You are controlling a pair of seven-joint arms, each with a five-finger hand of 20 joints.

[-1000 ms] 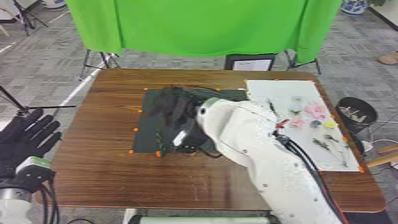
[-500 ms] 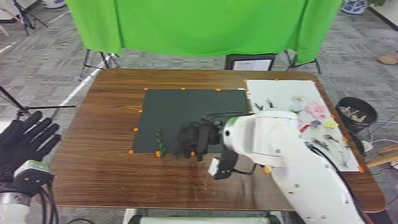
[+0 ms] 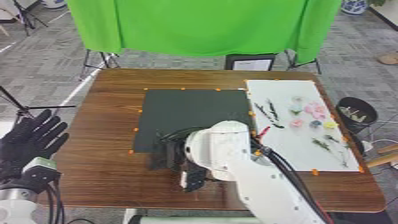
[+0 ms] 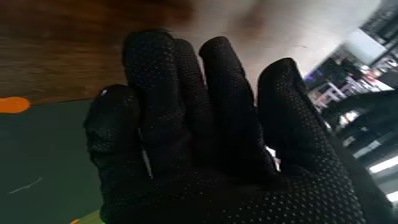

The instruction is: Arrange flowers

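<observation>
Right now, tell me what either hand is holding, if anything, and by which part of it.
Nothing is held, as far as I can see: the right hand has its fingers extended, and the left hand is open and empty.

The mat (image 3: 191, 110) lies on the table (image 3: 93, 160), left of the centre line. Just to its right, the sheet (image 3: 282, 157) runs along the table's right side. On the sheet, the flowers (image 3: 314, 109) sit in a loose group; left of them are thin pieces (image 3: 268, 112), too small to tell, and nearer the robot lie the sprigs (image 3: 321, 144). Dots (image 3: 183, 89) line the edges of mat and sheet. Right of the table stands the bin (image 3: 357, 107); behind the table hangs the curtain (image 3: 195, 25).
</observation>
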